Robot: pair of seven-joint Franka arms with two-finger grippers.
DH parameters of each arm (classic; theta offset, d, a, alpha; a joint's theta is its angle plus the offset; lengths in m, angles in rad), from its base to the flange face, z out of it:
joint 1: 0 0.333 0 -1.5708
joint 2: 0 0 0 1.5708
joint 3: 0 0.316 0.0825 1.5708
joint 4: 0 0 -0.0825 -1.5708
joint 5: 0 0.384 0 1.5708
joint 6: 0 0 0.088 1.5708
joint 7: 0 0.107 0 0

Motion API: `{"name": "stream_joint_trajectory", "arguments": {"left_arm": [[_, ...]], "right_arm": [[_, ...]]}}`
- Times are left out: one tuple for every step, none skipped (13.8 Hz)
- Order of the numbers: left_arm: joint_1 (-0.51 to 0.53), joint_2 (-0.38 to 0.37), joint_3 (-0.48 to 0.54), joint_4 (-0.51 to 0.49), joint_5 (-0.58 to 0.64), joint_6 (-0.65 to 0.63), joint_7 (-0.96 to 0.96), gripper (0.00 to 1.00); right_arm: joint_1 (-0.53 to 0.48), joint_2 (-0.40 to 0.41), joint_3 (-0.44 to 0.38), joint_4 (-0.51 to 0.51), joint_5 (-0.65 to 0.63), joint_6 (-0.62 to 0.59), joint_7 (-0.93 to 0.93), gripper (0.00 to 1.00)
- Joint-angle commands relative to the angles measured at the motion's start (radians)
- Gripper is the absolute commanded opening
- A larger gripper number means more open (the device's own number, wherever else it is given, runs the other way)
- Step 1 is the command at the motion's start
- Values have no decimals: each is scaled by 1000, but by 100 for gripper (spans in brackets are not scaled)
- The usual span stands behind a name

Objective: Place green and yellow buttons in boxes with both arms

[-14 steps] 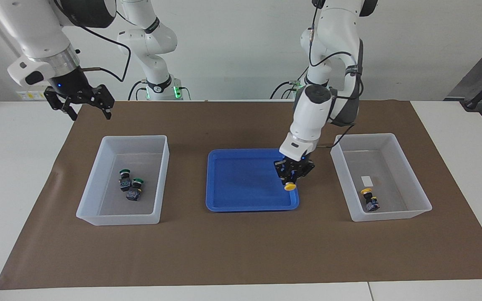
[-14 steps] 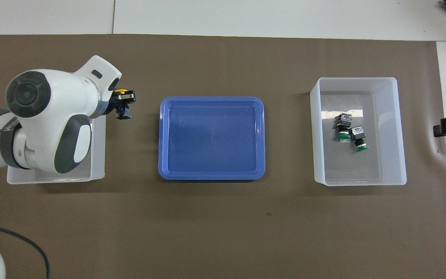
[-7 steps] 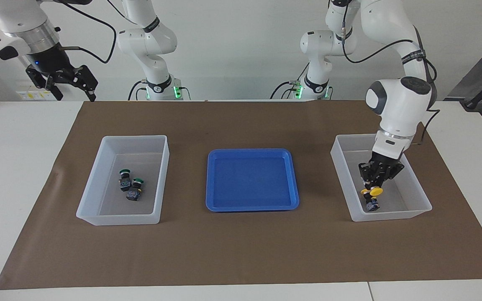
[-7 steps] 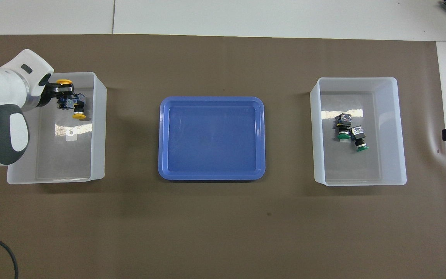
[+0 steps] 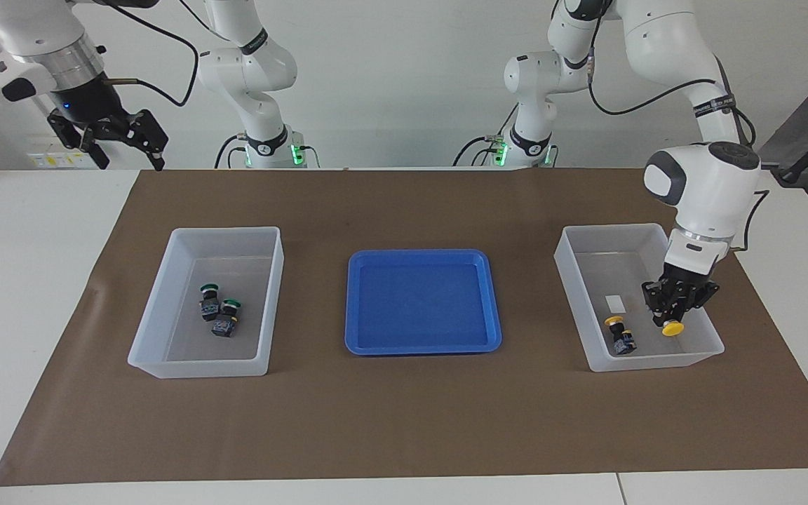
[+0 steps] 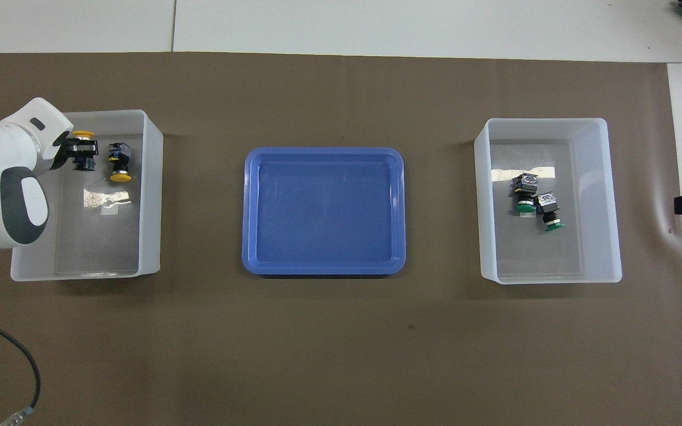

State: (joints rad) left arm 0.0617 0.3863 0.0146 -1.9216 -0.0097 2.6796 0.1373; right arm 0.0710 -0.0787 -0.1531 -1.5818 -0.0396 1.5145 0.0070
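Note:
My left gripper (image 5: 670, 317) is shut on a yellow button (image 5: 671, 329), cap sideways, low inside the box (image 5: 656, 362) at the left arm's end. In the overhead view this gripper (image 6: 82, 156) and its button (image 6: 83, 135) sit beside the second yellow button (image 6: 119, 163). That button lies on the box floor (image 5: 621, 337). Two green buttons (image 5: 209, 299) (image 5: 226, 317) lie together in the other box (image 5: 165, 365) at the right arm's end. My right gripper (image 5: 108, 139) is open and empty, raised over the table edge at its own end, waiting.
A shallow blue tray (image 5: 355, 308) with nothing in it sits mid-table between the boxes, on a brown mat (image 5: 404, 421). A small white sticker (image 5: 615, 303) lies on the floor of the box with the yellow buttons. The overhead view shows the green buttons' box (image 6: 612, 195).
My left gripper has carried the yellow button from over the tray's edge into the box, then sideways away from the lying yellow button. My right gripper rose earlier and now holds still.

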Motion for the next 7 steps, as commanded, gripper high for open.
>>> {"name": "stream_joint_trajectory", "arguments": {"left_arm": [[7,11,-7,1,-1,28,16,80],[4,11,-7,0,-3,23,13,99],[0,8,-5,1,-3,17,10,100],[-3,5,-7,1,-3,16,8,100],[-5,0,-7,1,-3,14,13,100],[-8,-9,-7,1,-3,5,13,100],[-11,-42,-7,-2,-1,-27,13,100]], "right_arm": [[27,-21,9,-38,-22,26,31,100],[30,-23,9,-41,-16,26,33,100],[29,-23,9,-44,-8,24,45,100],[30,-23,9,-46,-8,24,54,100],[30,-23,9,-46,-8,24,54,100],[30,-23,9,-47,-8,24,54,100],[29,-23,9,-47,-8,21,51,100]]}}
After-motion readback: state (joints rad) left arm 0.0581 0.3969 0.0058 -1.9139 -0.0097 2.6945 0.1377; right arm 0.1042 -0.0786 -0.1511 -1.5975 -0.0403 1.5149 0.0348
